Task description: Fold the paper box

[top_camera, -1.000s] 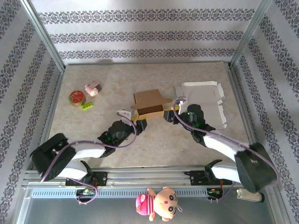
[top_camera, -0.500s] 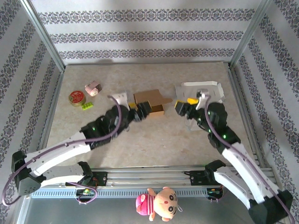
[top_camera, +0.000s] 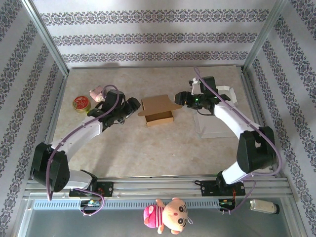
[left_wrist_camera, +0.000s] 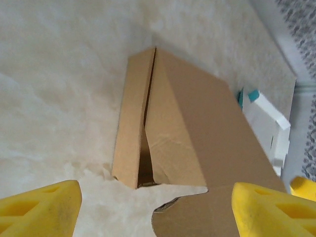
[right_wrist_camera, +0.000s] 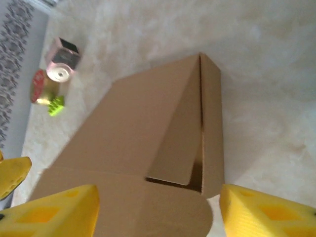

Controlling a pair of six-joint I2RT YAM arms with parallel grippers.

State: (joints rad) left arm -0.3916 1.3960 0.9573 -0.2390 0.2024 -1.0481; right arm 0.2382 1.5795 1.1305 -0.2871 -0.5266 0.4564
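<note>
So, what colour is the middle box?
The box is plain brown; clearest in left wrist view.

Damask-striped walls point(top_camera: 148, 39) enclose a beige marbled tabletop point(top_camera: 148, 150) — evenly lit.

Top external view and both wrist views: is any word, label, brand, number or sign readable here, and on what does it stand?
No text can be read.
Red round tin: lid print too small to read.
Brown cardboard box: plain, no print.
White box blank: no print seen.
</note>
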